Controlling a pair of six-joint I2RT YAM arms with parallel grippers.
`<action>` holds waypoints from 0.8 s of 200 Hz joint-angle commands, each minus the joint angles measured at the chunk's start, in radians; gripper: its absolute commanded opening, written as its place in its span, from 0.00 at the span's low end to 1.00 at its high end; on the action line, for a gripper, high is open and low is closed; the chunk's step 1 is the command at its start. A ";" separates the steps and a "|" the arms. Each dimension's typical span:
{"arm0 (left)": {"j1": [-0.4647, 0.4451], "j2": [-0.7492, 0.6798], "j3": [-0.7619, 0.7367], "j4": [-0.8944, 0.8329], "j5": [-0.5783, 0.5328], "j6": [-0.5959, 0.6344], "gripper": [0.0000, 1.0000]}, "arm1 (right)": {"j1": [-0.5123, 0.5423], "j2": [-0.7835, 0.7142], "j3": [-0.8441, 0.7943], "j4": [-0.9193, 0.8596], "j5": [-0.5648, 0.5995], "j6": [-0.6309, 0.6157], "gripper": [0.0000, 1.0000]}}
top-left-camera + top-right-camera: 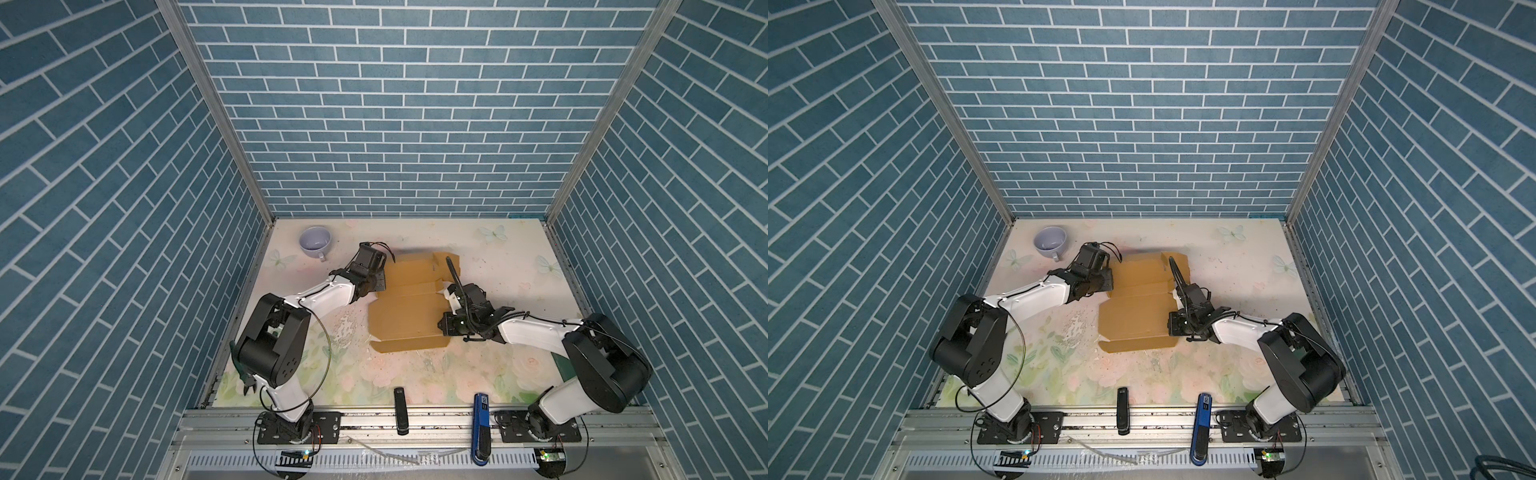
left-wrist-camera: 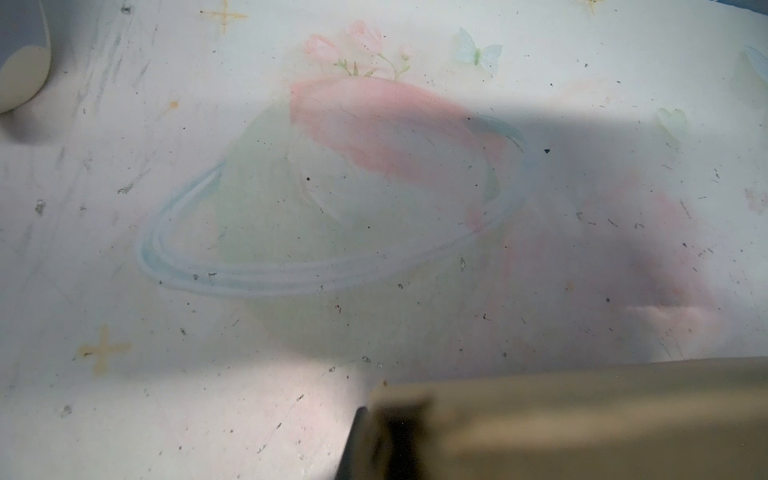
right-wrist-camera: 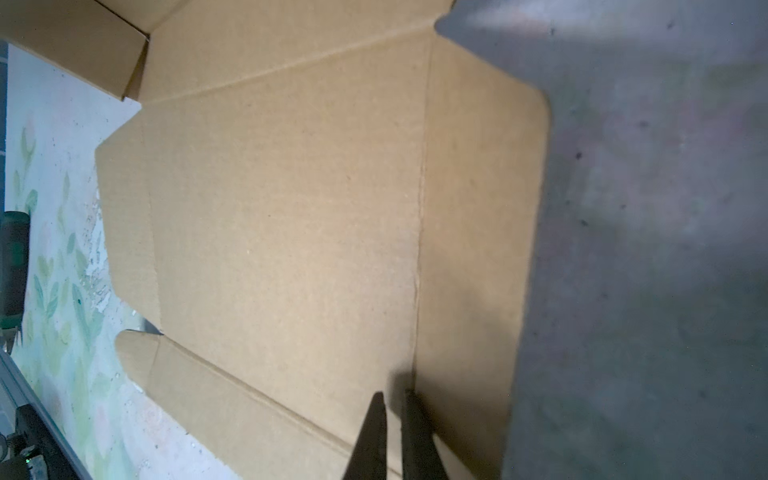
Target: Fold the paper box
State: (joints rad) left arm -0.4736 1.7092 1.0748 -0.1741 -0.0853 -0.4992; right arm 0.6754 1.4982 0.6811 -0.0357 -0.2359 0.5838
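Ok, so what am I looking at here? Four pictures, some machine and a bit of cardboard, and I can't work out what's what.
It is a robot with two arms at a flower-printed table. Two pictures come from a camera pair overhead and show the whole scene. The other two come from small cameras on the arms' wrists, so they are close-ups.

In the middle lies the paper box, a brown cardboard sheet, mostly flat and only partly folded. A pale cup sits at the far left.

Each arm ends in a gripper, a two-fingered pincer. The left gripper is shut at the box's left edge and seems to pinch it, though its wrist view is blurred. The right gripper is over a crease near the box's right side, nearly closed and holding nothing.
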 commanded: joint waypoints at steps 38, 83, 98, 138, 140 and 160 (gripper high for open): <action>0.005 -0.015 -0.004 0.008 0.009 0.002 0.04 | -0.042 -0.283 0.225 -0.394 0.154 -0.157 0.25; 0.005 -0.020 0.008 0.001 0.027 0.008 0.04 | -0.231 -0.326 0.341 -0.439 0.210 -0.218 0.33; 0.005 -0.026 0.011 -0.002 0.029 0.009 0.04 | -0.283 -0.302 0.353 -0.411 0.200 -0.246 0.37; 0.005 -0.030 0.024 -0.015 0.046 0.019 0.04 | -0.373 -0.131 0.371 -0.299 0.080 -0.306 0.40; 0.006 -0.031 0.024 -0.014 0.047 0.019 0.04 | -0.376 -0.123 0.371 -0.290 0.073 -0.309 0.40; 0.005 -0.033 0.027 -0.014 0.060 0.022 0.04 | -0.397 -0.043 0.385 -0.224 0.001 -0.350 0.41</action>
State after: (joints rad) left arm -0.4732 1.7088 1.0748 -0.1749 -0.0483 -0.4896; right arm 0.2974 1.3842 1.0145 -0.3439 -0.1299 0.3298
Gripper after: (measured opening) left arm 0.080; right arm 0.406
